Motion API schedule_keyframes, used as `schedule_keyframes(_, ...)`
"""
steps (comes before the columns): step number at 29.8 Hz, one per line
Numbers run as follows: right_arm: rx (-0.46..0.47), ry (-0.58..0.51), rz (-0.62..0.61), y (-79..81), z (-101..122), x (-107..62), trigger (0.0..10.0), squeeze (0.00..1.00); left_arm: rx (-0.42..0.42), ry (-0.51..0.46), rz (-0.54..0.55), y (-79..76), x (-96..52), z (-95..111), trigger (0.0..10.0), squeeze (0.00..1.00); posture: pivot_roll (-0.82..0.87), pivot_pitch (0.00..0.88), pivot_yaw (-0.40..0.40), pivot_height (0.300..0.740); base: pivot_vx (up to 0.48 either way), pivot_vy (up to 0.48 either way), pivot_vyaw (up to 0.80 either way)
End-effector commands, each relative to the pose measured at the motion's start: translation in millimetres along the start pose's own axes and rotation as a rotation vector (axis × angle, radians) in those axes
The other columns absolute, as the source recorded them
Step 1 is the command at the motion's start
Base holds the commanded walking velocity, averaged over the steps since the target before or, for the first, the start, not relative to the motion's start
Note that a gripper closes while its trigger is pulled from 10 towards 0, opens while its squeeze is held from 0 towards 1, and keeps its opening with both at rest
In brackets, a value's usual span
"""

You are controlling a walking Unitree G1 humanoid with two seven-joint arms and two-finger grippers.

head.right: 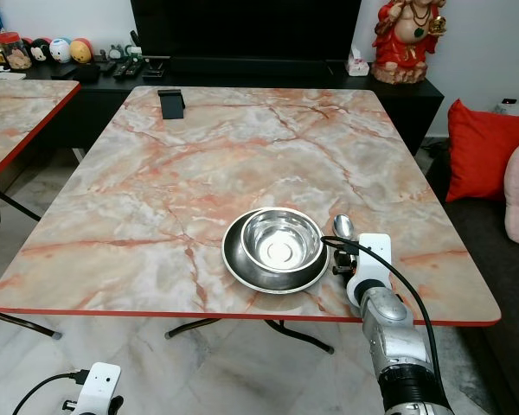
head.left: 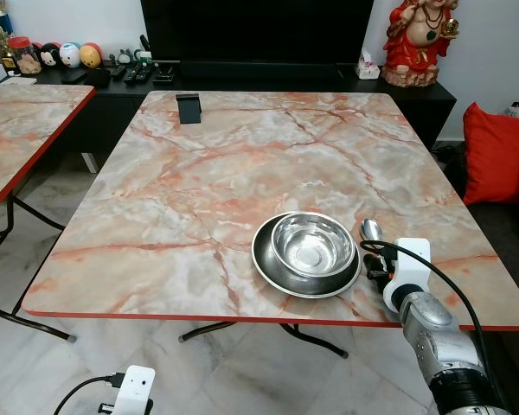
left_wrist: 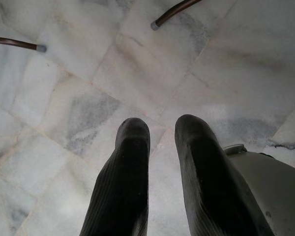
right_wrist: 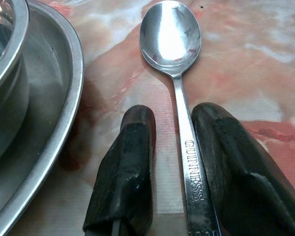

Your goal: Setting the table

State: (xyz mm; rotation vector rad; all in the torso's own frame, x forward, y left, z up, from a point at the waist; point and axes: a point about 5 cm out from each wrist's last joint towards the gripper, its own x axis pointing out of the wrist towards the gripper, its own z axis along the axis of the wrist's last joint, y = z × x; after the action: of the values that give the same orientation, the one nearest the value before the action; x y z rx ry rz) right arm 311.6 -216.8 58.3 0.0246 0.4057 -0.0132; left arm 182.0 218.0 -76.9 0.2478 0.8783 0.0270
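Note:
A steel spoon (right_wrist: 172, 34) lies on the marble table (head.left: 199, 173) near its front right edge, bowl end pointing away from me. Just left of it a steel bowl (head.left: 313, 242) sits inside a steel plate (head.left: 268, 259). My right gripper (right_wrist: 172, 115) is low over the table and open, one finger on each side of the spoon's handle. The handle lies against one finger, with a gap to the other. My left gripper (left_wrist: 162, 128) hangs open over the floor, below the table's front edge, holding nothing.
A small black stand (head.left: 188, 107) sits at the table's far left. A second marble table (head.left: 17, 130) stands to the left. A red cushion (head.left: 497, 156) is on the right. A low black cabinet with a red statue (head.left: 419, 39) runs behind.

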Motion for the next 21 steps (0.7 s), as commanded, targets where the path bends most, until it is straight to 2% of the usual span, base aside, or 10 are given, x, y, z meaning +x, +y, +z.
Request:
schedule_keyframes(1, 0.003, 0.046, 0.015, 4.4, -8.0, 1.2, 10.0, 0.0, 0.02, 0.006, 0.0, 1.9, -0.1, -0.8, 10.0, 0.0, 0.02, 0.0, -0.009, 0.731, 0.0, 0.0, 0.0)
schedule_keyframes(21, 0.006, 0.064, 0.046, 9.8, -10.6, 1.2, 10.0, 0.0, 0.024, 0.007, 0.0, 2.2, -0.3, -1.3, 10.0, 0.0, 0.02, 0.0, -0.009, 0.731, 0.0, 0.0, 0.0)
